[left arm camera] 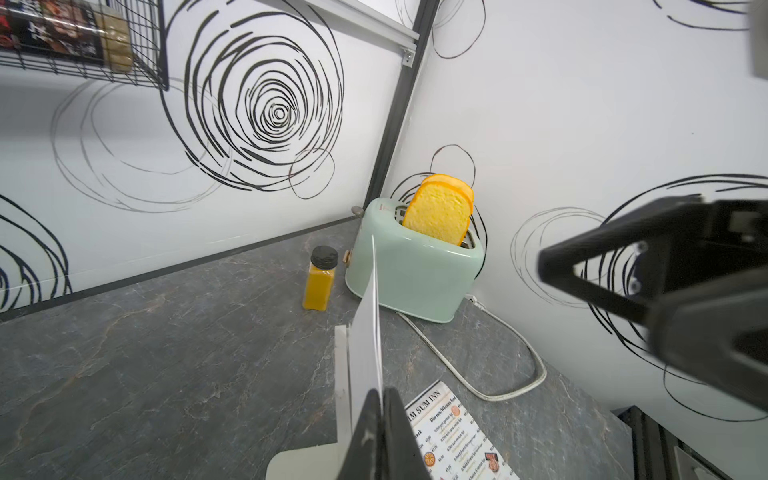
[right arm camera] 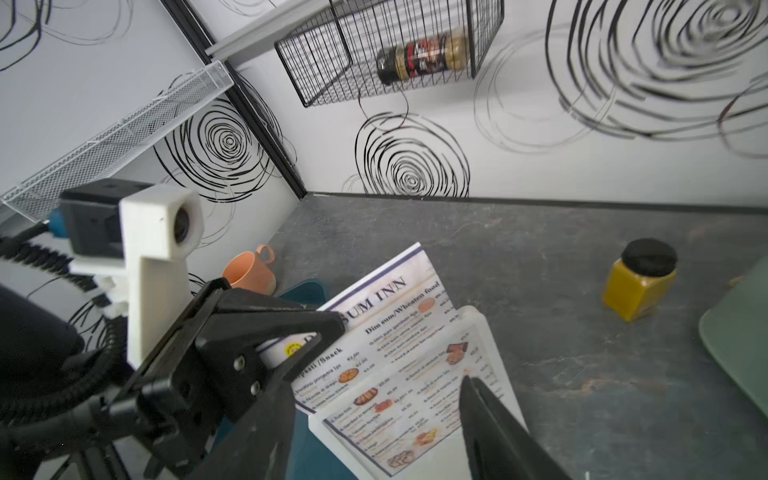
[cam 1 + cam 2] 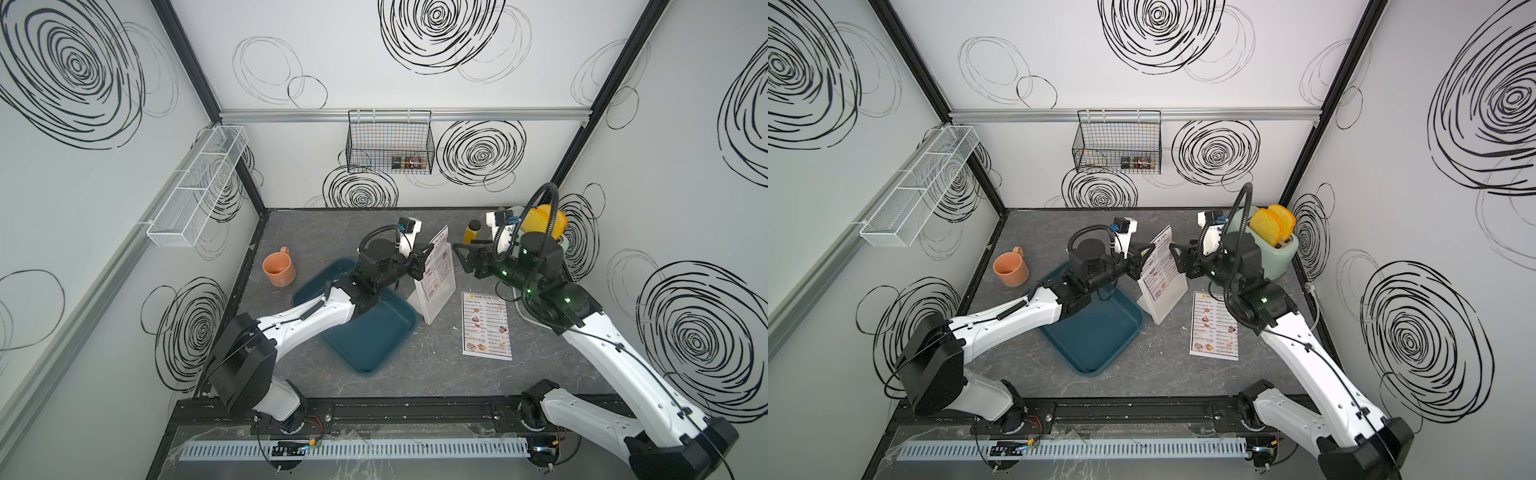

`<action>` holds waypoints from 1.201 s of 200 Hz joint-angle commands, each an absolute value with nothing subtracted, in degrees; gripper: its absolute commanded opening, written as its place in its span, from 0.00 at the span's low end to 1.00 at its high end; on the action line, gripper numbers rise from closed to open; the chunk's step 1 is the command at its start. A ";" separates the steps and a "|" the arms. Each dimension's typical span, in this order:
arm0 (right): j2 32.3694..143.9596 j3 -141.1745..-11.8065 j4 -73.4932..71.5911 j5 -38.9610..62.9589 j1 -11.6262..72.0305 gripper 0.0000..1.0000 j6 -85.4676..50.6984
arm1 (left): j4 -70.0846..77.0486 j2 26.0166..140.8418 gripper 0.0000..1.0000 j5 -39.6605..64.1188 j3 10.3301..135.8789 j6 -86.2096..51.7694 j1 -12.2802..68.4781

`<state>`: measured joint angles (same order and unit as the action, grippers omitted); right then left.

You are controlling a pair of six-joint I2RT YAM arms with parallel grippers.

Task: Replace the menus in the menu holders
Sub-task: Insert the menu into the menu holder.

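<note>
1. Grey stone-pattern tabletop [image 3: 436,382].
2. White mesh shelf [image 3: 195,187] on the wall at 9 o'clock.
3. Black wire basket [image 3: 390,145] on the wall at 12 o'clock, with a dark-capped jar [image 2: 419,58] lying in it.
4. Dark teal tray [image 3: 374,336], at 9 o'clock of table centre, under the left forearm.
5. Mint-green toaster [image 3: 1273,259], in the corner at 2 o'clock, with two yellow toast slices [image 3: 1273,224] standing in its slots.
6. Menu holder [image 3: 432,311]: white frame, standing on its foot near table centre, just beside the tray's 3 o'clock rim.
7. Menu in the holder [image 2: 386,291]: the top part, with its "SUM INN" heading, sticks out above the frame; the lower part is behind the clear front.
8. Second menu [image 3: 486,324]: lies flat and face up on the tabletop, at 4 o'clock of the holder.
9. Left gripper [image 1: 383,395]: jaws pinched together on the upper corner of the raised sheet.
10. Right gripper [image 3: 460,258]: jaws spread and holding nothing, at 3 o'clock of the holder and close to its face.
11. Orange mug [image 3: 279,270], upright at 10 o'clock.
12. Yellow-filled bottle with a black cap [image 1: 319,282], upright, just beside the toaster at its 9 o'clock.
</note>
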<state>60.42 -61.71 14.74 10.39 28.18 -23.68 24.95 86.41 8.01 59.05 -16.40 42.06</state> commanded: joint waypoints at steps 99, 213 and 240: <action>78.08 -73.87 15.23 17.10 28.50 0.53 -35.63 | 23.13 85.78 0.45 -0.25 59.97 -13.99 44.37; 91.36 -92.47 32.49 13.64 33.47 0.42 -24.44 | 17.88 68.62 0.58 -3.86 45.38 -17.86 44.14; 95.75 -99.96 41.45 9.90 34.25 0.38 -20.02 | 20.75 70.22 0.69 2.82 44.74 -22.02 42.16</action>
